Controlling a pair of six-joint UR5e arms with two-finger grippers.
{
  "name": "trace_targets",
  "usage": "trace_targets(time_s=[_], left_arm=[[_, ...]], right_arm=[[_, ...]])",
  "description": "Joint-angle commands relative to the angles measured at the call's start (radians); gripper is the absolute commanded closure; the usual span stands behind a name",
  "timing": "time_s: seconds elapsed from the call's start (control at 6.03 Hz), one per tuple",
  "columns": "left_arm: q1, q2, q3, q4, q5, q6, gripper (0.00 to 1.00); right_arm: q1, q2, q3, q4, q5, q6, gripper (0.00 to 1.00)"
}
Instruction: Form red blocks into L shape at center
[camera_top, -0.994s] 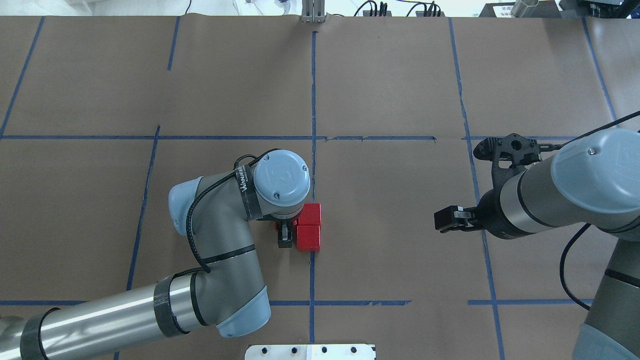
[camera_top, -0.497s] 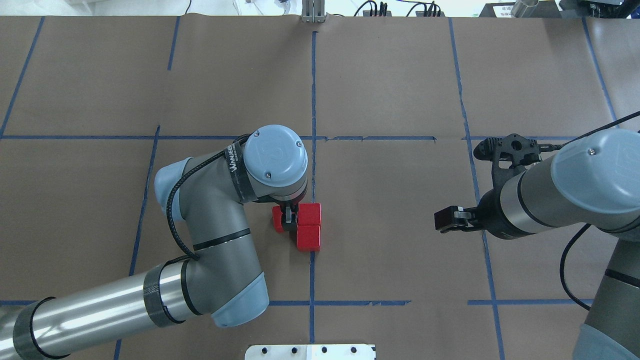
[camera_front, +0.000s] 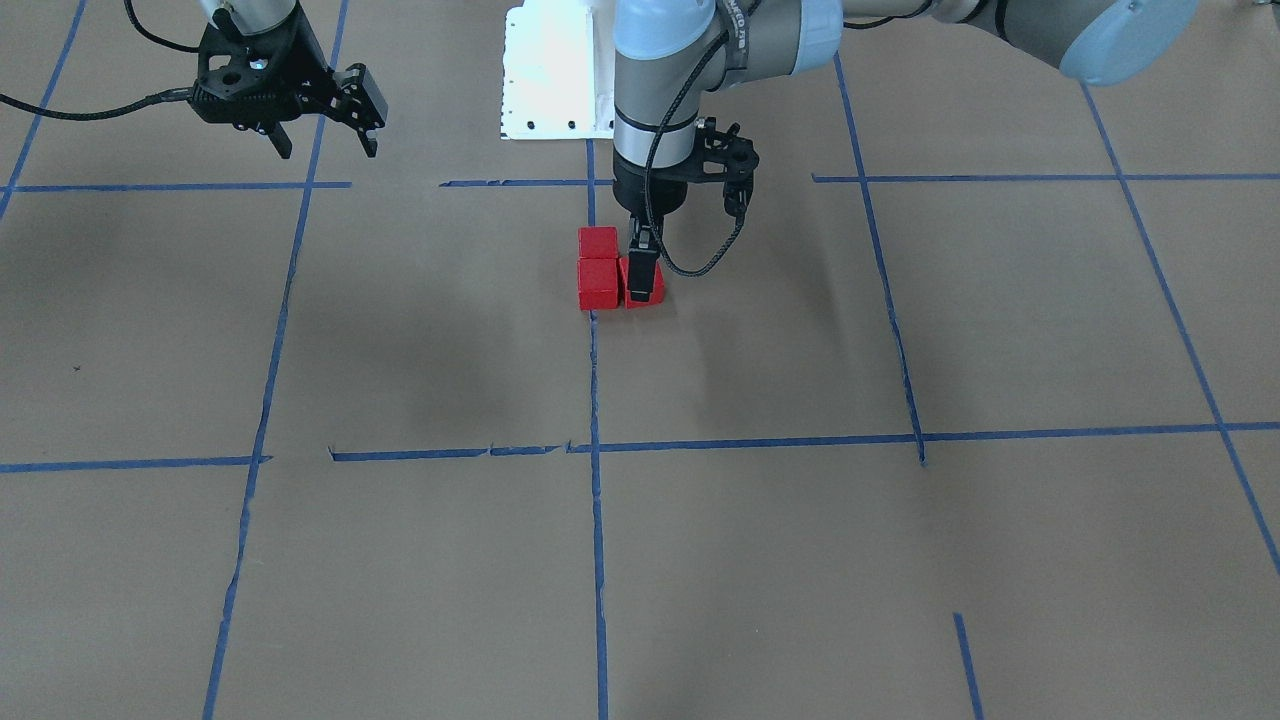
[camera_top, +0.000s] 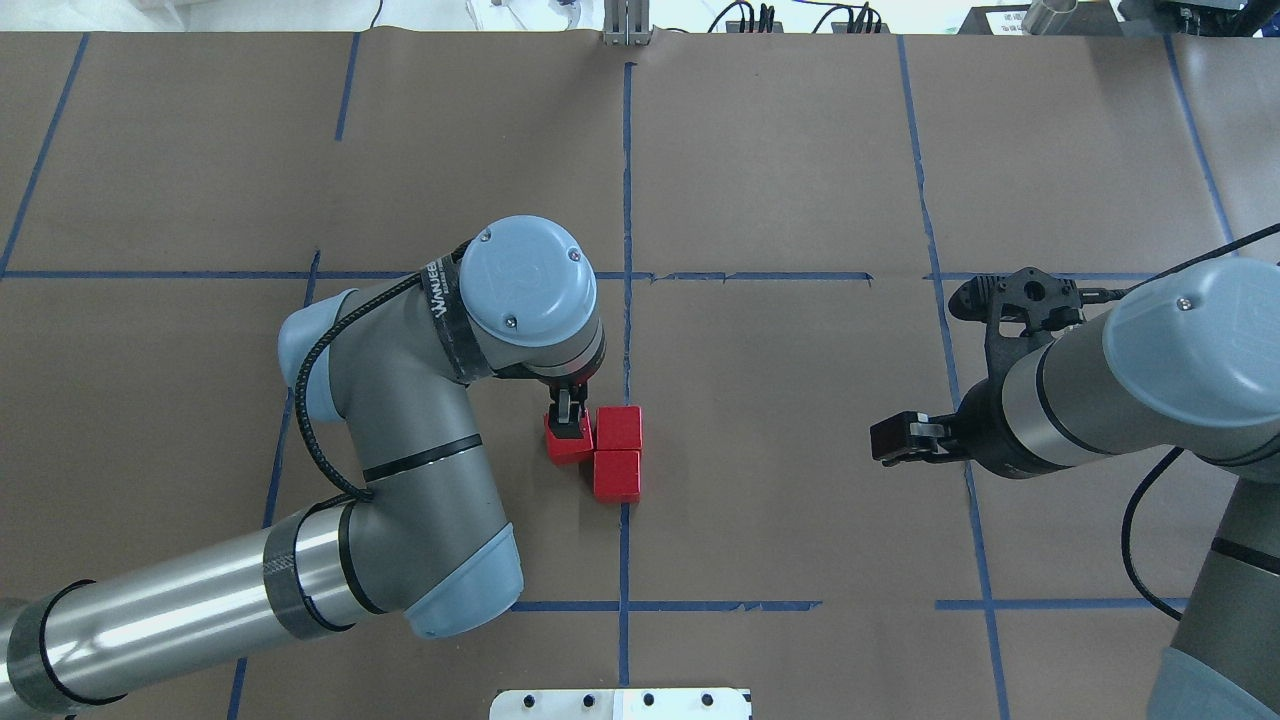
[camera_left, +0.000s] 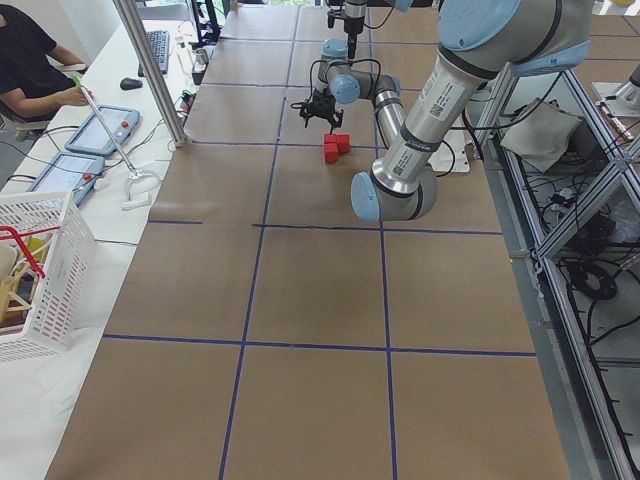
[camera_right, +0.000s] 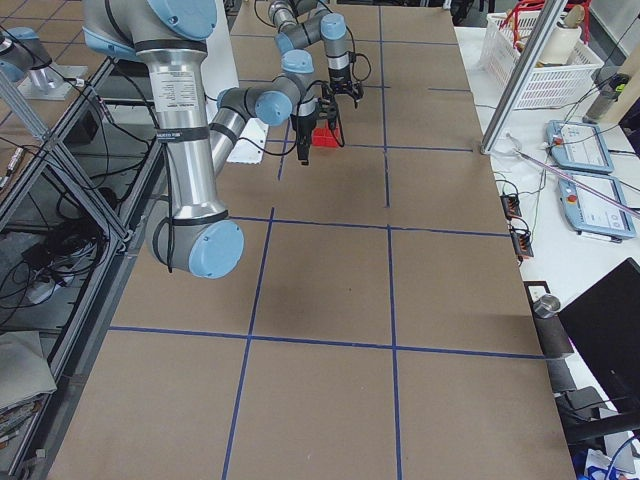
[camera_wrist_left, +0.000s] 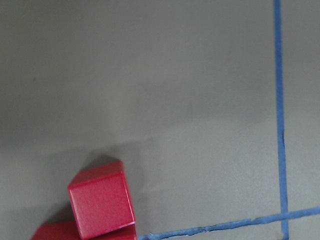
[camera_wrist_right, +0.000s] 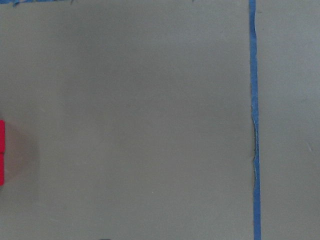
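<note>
Two red blocks (camera_top: 618, 452) lie edge to edge on the central blue tape line, one nearer my base and one farther; they also show in the front view (camera_front: 598, 265). A third red block (camera_top: 566, 445) sits slightly turned at the left side of the farther block, and it looks tilted in the front view (camera_front: 645, 288). My left gripper (camera_top: 570, 425) points straight down and is open above this third block. My right gripper (camera_top: 895, 440) hangs open and empty far to the right (camera_front: 327, 140). The right wrist view shows red blocks (camera_wrist_right: 1, 150) at its left edge.
Blue tape lines (camera_top: 627, 200) divide the brown table cover into cells. A white mounting plate (camera_top: 620, 703) sits at the near edge. A white basket (camera_left: 40, 270), tablets and a seated operator (camera_left: 30, 60) are along the far side.
My left arm has moved away from my base, leaving the third red block beside the farther one. The right arm has not moved.
</note>
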Motion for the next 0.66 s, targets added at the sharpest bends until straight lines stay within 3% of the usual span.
trace_targets(time_s=[0.0,0.17,0.5], left_arm=[[-0.031,0.115,-0.134,0.006,-0.004,0.318,0.0],[-0.077,0.134,-0.14,0.005,-0.012,0.494,0.0],[-0.269,0.332,-0.227,-0.007,-0.261,0.981,0.0]], right_arm=[[0.086,-0.04,0.011,-0.001,0.064,-0.008,0.0],[0.181,-0.085,0.009,0.0,0.14,-0.024,0.0],[0.314,-0.18,0.001,-0.001,0.182,-0.18,0.0]])
